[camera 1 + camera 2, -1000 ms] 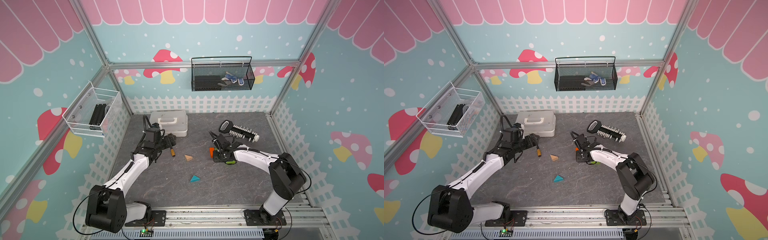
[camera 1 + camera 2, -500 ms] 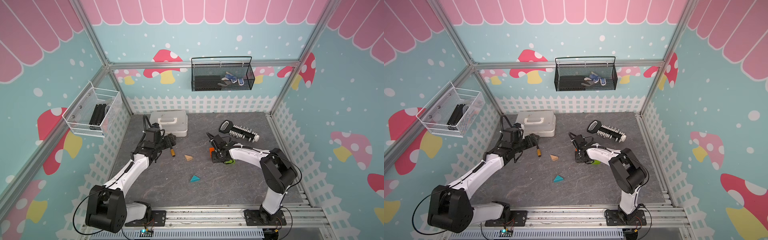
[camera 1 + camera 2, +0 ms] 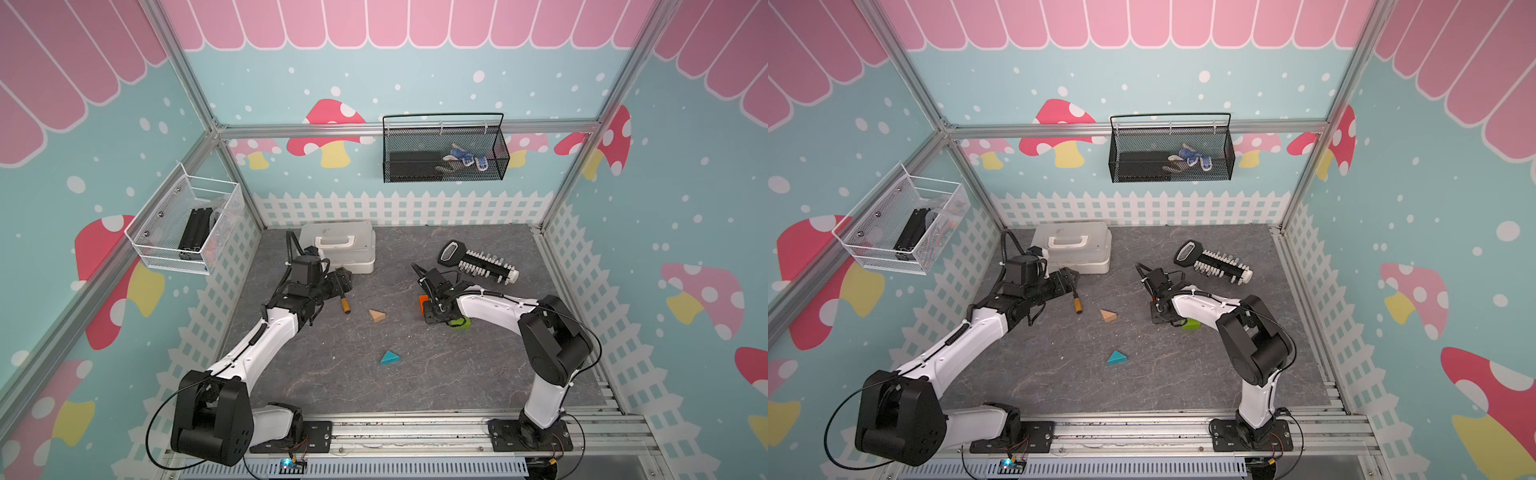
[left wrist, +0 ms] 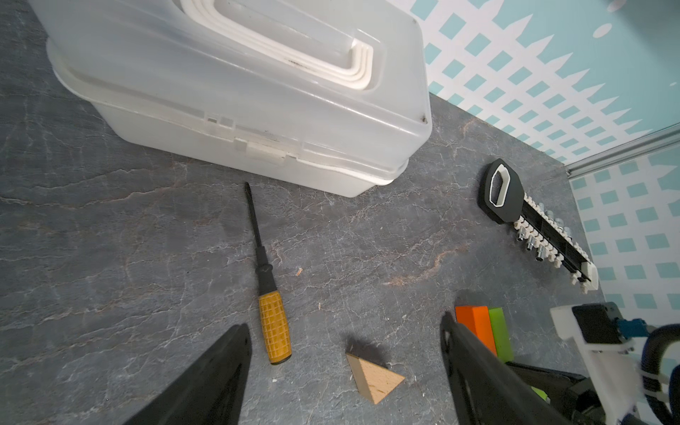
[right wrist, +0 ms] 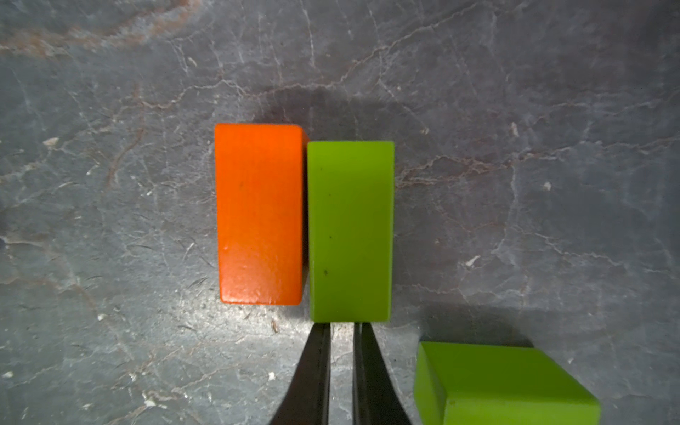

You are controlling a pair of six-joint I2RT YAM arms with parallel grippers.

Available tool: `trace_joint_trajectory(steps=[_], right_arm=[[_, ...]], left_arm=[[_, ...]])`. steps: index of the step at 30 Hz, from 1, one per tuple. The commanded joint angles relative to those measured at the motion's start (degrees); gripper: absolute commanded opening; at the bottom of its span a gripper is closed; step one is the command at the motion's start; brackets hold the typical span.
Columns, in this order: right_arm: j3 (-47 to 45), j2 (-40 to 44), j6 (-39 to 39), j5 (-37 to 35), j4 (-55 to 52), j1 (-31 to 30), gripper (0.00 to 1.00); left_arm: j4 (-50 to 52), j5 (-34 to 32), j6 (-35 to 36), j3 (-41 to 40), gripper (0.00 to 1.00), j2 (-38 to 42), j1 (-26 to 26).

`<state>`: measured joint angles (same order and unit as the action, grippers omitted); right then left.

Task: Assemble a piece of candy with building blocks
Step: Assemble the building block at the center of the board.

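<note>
Right gripper (image 5: 342, 327) sits at the short near end of one green cuboid (image 5: 351, 232), tips touching it or just off it, can't tell which. The block's long axis runs straight away from the tips, so a forward move would likely push it lengthwise. Orange cuboid (image 5: 261, 213) lies flat alongside, parallel, long sides touching. Ends are not flush: the green end nearest the gripper sticks out past the orange end. Right fingers are nearly together with a thin gap, nothing between them, gripping nothing.

Second green cuboid (image 5: 504, 382) lies flat just beside the fingers, apart from the pair and turned roughly across its direction.

Left gripper (image 4: 344, 323) has jaws wide and empty. It hangs above the table (image 4: 110, 257) near the yellow-handled screwdriver (image 4: 274, 327) and the tan triangular prism (image 4: 373, 373), touching neither. The tan prism lies between the two arms, apart from the orange-green pair. Teal prism (image 3: 390, 357) sits alone, well apart, toward the front rail.

The right arm is nearer the body blocks, the left nearer the tan one. Of the candy, two body blocks are side by side and no end triangles are placed. Likely step: nudging green flush with orange.
</note>
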<state>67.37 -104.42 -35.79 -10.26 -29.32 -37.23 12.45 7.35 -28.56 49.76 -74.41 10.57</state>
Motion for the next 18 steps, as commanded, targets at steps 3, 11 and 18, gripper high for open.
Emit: trace_joint_trajectory(steps=[3,11,18], right_arm=[[0.8,0.5,0.6,-0.3,-0.1,-0.1,0.12],[1.0,0.2,1.3,0.4,0.8,-0.1,0.12],[1.2,0.7,1.4,1.7,1.7,-0.2,0.12]], left_arm=[[0.7,0.0,-0.3,1.0,0.84,-0.5,-0.3],[0.6,0.5,-0.3,1.3,0.84,-1.2,-0.3],[0.6,0.1,-0.3,1.0,0.84,-1.1,-0.3]])
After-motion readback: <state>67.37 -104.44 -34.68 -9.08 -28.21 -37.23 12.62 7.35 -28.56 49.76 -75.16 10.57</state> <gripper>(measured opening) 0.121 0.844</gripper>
